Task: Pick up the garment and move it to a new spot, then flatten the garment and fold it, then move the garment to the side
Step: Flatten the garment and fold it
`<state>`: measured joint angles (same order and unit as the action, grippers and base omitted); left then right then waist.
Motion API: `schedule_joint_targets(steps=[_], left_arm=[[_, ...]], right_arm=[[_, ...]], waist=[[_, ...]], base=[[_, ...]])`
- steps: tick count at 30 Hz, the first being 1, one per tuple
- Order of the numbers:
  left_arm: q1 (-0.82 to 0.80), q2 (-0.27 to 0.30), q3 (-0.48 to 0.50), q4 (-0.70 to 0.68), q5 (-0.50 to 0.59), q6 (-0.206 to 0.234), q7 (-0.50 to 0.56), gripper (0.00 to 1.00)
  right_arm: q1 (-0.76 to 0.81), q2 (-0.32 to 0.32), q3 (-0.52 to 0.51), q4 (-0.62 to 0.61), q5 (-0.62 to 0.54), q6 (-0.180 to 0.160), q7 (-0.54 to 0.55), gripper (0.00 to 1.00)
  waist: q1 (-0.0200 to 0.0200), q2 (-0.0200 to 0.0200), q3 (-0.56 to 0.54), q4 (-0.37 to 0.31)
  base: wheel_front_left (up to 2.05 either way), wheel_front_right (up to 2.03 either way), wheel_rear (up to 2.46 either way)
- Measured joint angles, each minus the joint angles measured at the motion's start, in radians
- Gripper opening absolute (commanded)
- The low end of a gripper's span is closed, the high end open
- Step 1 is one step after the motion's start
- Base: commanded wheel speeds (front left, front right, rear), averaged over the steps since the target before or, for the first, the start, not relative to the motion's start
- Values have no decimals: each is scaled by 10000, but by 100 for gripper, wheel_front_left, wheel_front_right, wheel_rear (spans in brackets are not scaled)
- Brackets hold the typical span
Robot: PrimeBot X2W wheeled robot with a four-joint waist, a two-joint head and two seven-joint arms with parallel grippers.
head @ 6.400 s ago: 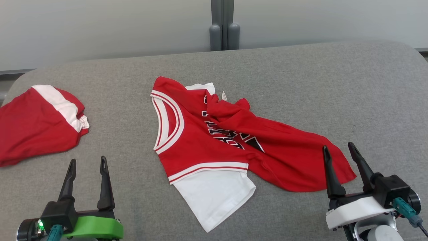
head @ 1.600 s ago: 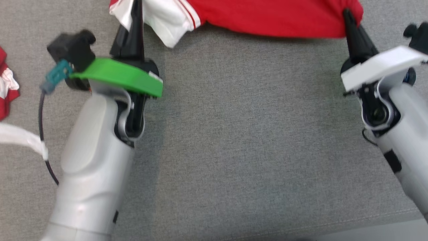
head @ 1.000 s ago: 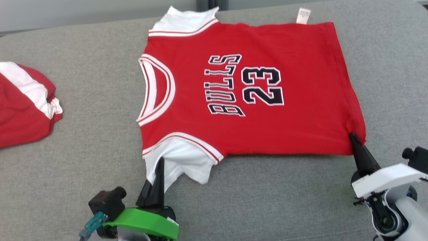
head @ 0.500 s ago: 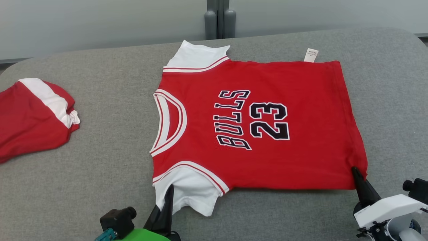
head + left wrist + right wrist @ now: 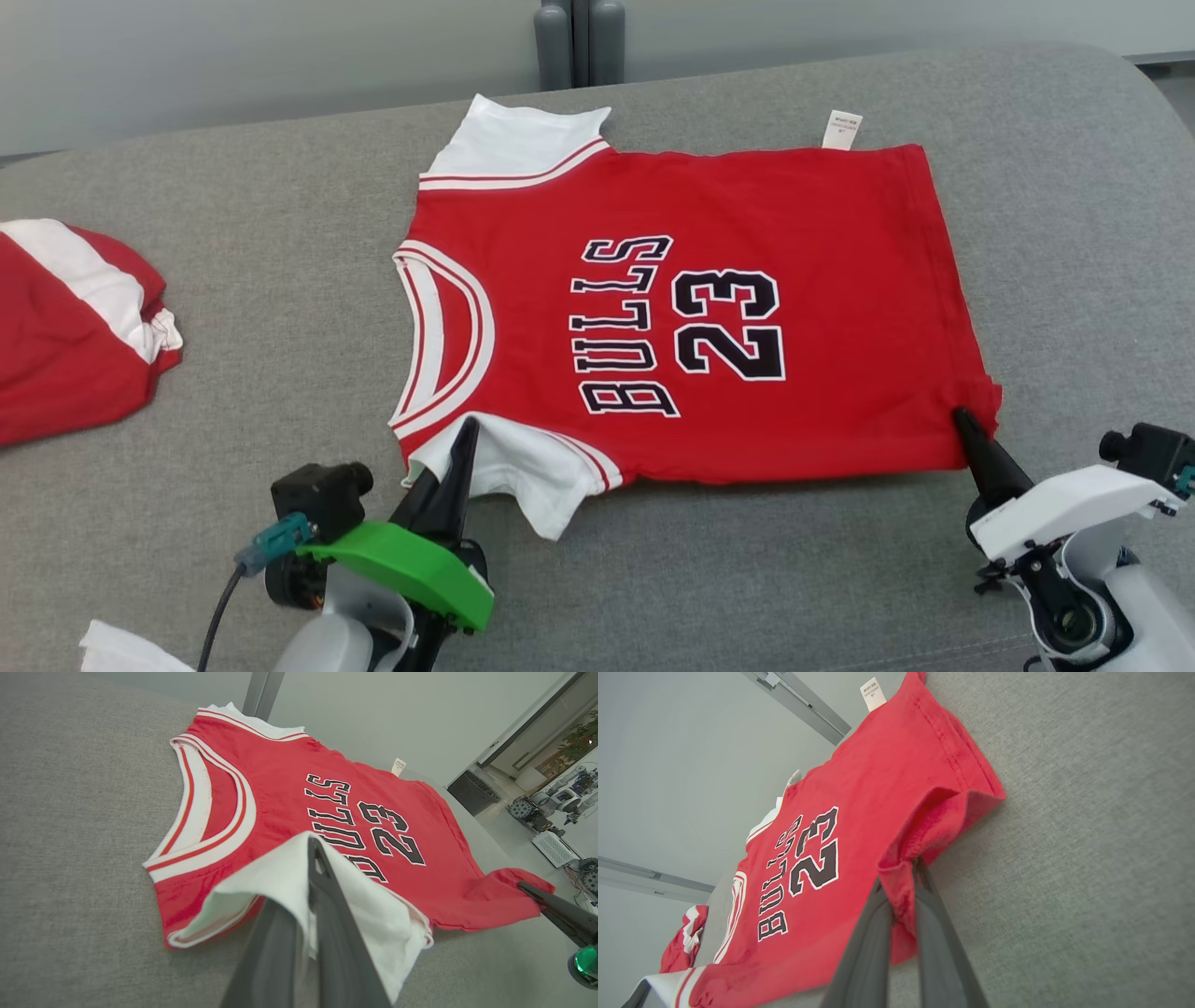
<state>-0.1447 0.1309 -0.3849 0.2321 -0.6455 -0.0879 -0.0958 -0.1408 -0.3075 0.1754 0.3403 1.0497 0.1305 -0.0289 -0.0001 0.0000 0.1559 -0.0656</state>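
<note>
The garment (image 5: 709,224) is a red jersey with white sleeves and black "BULLS 23" lettering, spread flat on the grey cushioned surface (image 5: 280,271), neck to the left. My left gripper (image 5: 464,431) is shut on the near white sleeve (image 5: 280,877), lifting it off the surface. At the near right hem corner (image 5: 924,830), my right gripper (image 5: 962,420) is shut on the red cloth. In the left wrist view the right gripper (image 5: 525,885) holds the near right hem corner of the garment (image 5: 289,793).
A second red and white garment (image 5: 65,327) lies bunched at the left edge of the surface. Grey posts (image 5: 579,37) stand behind the far edge against a pale wall. A white cloth scrap (image 5: 121,649) shows at the bottom left.
The camera shifted between frames. The near white sleeve now sits higher and folded in toward the jersey's body, carried by my left gripper. The right hem corner is slightly raised.
</note>
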Motion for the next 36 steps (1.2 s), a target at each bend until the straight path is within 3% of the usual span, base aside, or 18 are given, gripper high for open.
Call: schedule_joint_targets(steps=[15, 16, 17, 18, 19, 24, 29, 36], left_arm=[[-3096, 207, 2, 2259, -94, -259, 516, 0], [-3223, 219, -46, 2454, -52, -261, 537, 0], [-3332, 217, -54, 2623, 6, -263, 435, 29], [-3437, 194, -21, 2775, 6, -265, 249, 87], [-3531, 196, -25, 2903, 35, -265, 128, 100], [-3688, 153, 71, 3428, 134, -278, -732, 100], [-3243, 311, 174, 3517, 167, -297, -1235, 100], [-2156, 554, 123, 3275, 453, 82, -1476, 100]], right_arm=[[-2722, 376, -410, 1486, -656, 0, 1053, 2], [-2840, 408, -422, 1576, -711, 0, 999, 60], [-2967, 431, -414, 1670, -794, 0, 932, 100], [-3072, 447, -391, 1747, -825, 0, 886, 100], [-3139, 456, -372, 1791, -849, 0, 828, 100], [-3158, 330, -196, 1749, -1014, 0, 144, 100], [-2627, -268, 314, 1522, -1574, 0, -391, 100], [-2307, -834, 520, 1816, -2266, 2, -966, 100]], waist=[[1, 0, 1007, -250], [0, 0, 1054, -260], [0, 0, 1105, -274], [0, 0, 1144, -289], [0, 0, 1164, -303], [0, 0, 1084, -300], [0, 0, 833, -254], [0, 0, 614, -249]], base=[[0, 0, 0], [0, 0, 0], [0, 0, 0], [0, 0, 0], [0, 0, 0], [0, 0, 0], [0, 0, 0], [0, 0, 0]])
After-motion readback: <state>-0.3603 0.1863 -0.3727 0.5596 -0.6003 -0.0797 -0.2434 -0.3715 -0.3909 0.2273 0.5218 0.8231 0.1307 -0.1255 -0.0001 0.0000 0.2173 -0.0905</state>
